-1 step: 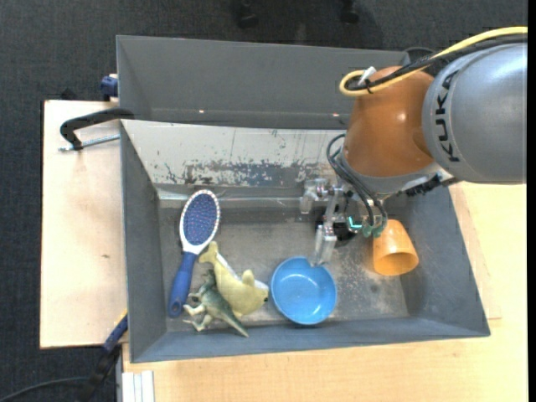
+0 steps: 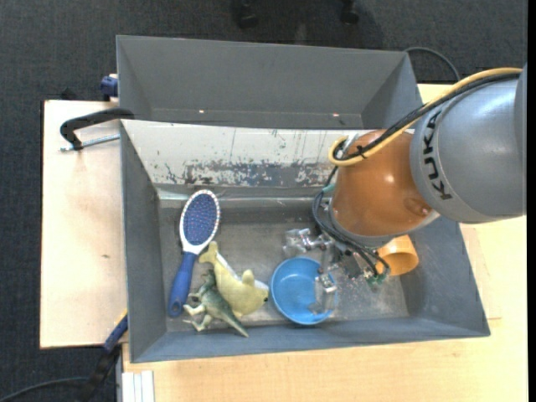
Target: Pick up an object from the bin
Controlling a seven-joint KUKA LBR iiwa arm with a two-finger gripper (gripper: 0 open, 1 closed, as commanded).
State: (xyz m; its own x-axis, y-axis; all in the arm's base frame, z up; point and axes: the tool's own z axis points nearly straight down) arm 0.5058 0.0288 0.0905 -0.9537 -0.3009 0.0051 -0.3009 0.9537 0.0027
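Observation:
My gripper (image 2: 325, 283) hangs below the arm's orange cover, low in the bin's front right part. It is at the right rim of a round blue bowl (image 2: 293, 296) that stands upright on the bin floor. Whether it touches the rim, I cannot tell. An orange cup (image 2: 402, 258) lies just right of the gripper, partly hidden behind the arm.
A yellow soft toy (image 2: 239, 289) and a green toy dinosaur (image 2: 213, 309) lie left of the bowl by the front wall. A blue hairbrush (image 2: 195, 239) lies along the left side, handle towards the front. The arm covers the bin's right half.

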